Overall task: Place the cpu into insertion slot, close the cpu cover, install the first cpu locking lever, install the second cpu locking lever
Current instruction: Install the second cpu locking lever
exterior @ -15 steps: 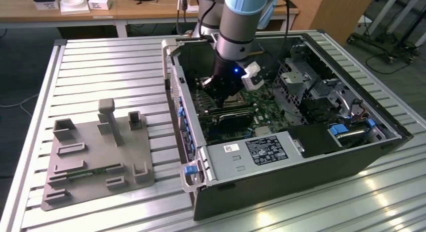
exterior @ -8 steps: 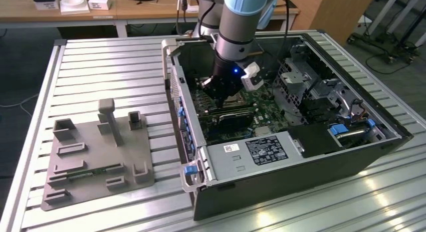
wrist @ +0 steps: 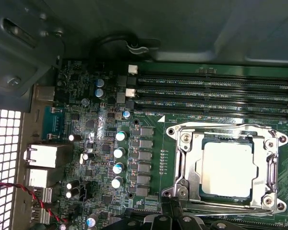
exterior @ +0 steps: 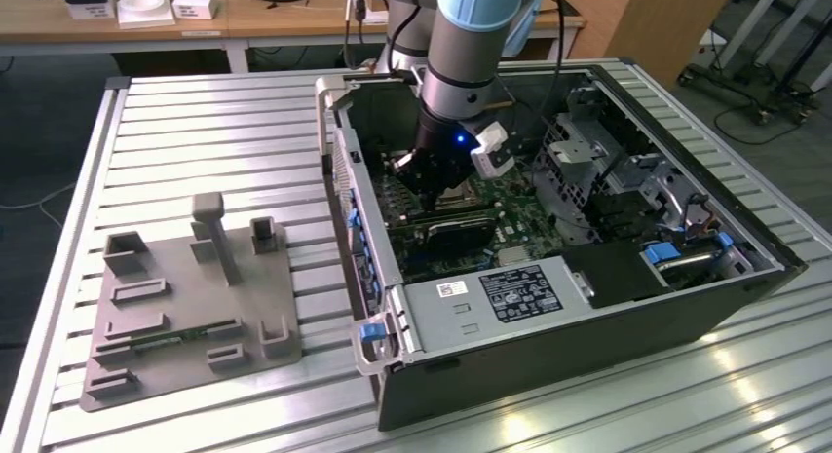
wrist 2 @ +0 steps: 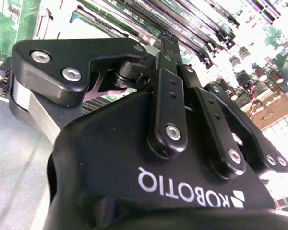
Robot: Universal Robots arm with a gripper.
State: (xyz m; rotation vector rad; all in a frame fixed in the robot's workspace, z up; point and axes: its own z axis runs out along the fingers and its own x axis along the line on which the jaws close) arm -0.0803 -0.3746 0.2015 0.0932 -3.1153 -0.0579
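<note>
Looking from the side: in the exterior view the grey and blue robot arm [exterior: 471, 58] reaches down into the open black computer case [exterior: 572, 307], which sits on a ribbed metal table [exterior: 195, 141].
Gripper: the black gripper [exterior: 419, 175] hangs low over the green circuit board [exterior: 513, 234]; its fingers are together.
Chip: in the first wrist view the small flat silver square cpu [wrist: 229, 166] lies inside the square insertion slot [wrist: 207, 192].
Cover: the thin metal cpu cover [wrist: 180, 165] lies down flat around the chip, which shows through its window.
Close by: the long dark memory slots [wrist: 211, 91] run just beside the socket.
Room: the tall case wall [exterior: 341, 195] stands near the gripper; a grey plastic holder tray [exterior: 195, 307] lies well apart on the table.
</note>
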